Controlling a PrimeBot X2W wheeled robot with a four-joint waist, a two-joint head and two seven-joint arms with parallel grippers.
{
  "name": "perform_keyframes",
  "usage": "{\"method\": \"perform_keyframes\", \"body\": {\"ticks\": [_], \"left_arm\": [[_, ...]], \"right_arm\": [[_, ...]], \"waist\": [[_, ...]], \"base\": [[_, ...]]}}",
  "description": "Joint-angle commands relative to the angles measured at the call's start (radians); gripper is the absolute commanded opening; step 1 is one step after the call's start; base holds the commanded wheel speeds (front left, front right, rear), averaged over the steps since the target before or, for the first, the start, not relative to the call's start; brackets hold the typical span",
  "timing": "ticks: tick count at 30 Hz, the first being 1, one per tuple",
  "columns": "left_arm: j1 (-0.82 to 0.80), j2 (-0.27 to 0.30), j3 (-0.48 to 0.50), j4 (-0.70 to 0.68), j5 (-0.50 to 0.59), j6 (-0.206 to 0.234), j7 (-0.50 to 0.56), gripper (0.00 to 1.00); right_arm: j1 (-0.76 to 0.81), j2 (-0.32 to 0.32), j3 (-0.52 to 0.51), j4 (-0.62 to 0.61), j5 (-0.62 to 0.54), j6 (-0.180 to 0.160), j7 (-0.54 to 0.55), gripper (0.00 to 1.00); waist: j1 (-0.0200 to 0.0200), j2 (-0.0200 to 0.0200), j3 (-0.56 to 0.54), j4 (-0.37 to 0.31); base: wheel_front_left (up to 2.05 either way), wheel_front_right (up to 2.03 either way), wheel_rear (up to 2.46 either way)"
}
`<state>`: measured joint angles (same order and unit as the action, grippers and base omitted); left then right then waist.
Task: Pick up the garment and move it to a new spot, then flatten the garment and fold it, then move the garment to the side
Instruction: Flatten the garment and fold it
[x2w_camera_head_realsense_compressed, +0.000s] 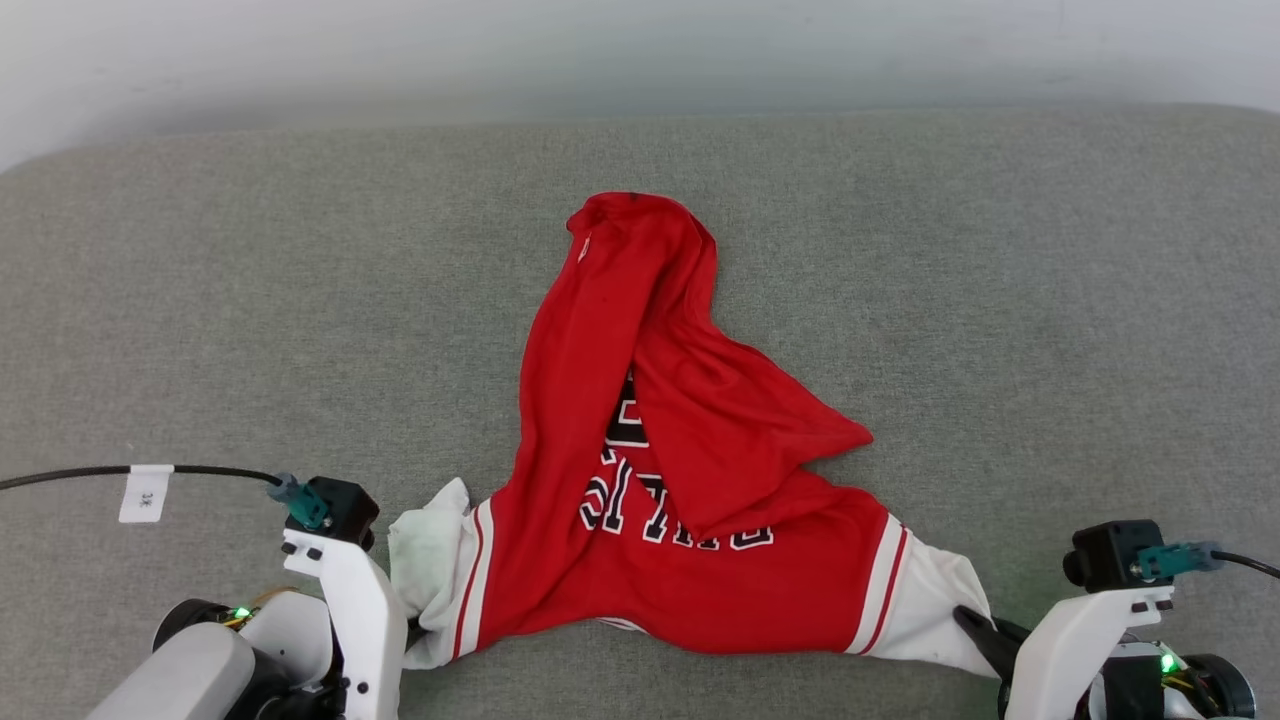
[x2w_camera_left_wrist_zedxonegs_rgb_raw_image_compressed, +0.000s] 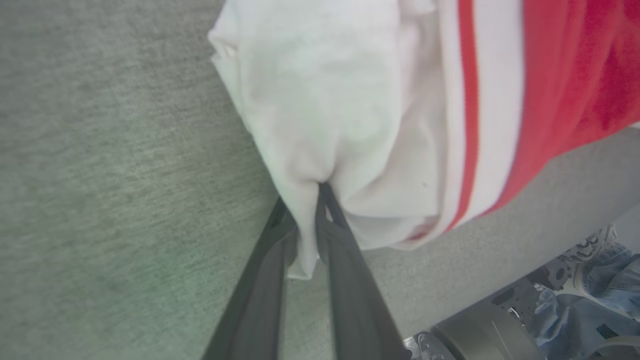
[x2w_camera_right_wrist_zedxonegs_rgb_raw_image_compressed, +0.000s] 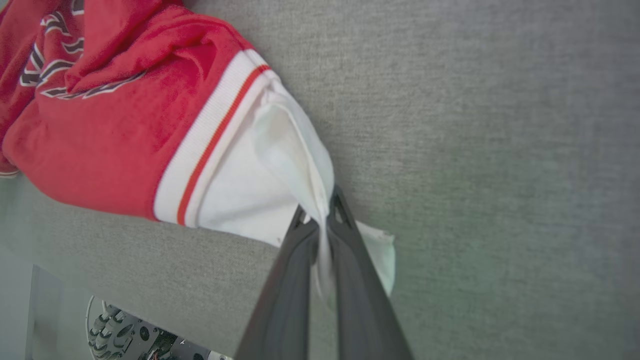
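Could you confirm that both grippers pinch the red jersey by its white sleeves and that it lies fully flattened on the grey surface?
Not quite: the jersey is not flattened. The head view shows its body folded over part of the print. The rest holds: the left gripper and right gripper each pinch a white sleeve, on the grey surface.

Red garment (x2w_camera_head_realsense_compressed: 590, 330) lies rumpled on grey surface (x2w_camera_head_realsense_compressed: 200, 300), white sleeves spread sideways, black lettering half covered
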<state>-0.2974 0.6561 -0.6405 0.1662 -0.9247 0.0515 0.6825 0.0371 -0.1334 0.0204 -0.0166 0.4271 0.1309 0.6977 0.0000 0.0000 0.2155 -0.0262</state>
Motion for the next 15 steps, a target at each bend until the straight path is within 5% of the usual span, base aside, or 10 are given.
{"method": "perform_keyframes", "body": {"ticks": [1,7,15], "left_arm": [[0.033,-0.049,-0.036,0.028,0.001,-0.004,-0.010,0.00],[-0.026,-0.008,0.041,-0.038,0.084,0.054,-0.158,0.00],[-0.122,-0.030,0.111,-0.130,0.144,0.126,-0.274,0.00]], "right_arm": [[-0.015,-0.006,-0.005,-0.001,-0.002,0.000,-0.013,0.00],[-0.037,-0.021,-0.033,-0.012,-0.018,0.000,-0.063,0.00],[-0.150,-0.082,-0.074,0.013,-0.051,-0.001,-0.126,0.00]], "waist": [[0.0000,0.0000,-0.008,0.002],[0.0000,0.0000,-0.051,0.018],[0.0000,0.0000,-0.112,0.039]], "base": [[0.00,0.00,0.00],[0.00,0.00,0.00],[0.00,0.00,0.00]]}}
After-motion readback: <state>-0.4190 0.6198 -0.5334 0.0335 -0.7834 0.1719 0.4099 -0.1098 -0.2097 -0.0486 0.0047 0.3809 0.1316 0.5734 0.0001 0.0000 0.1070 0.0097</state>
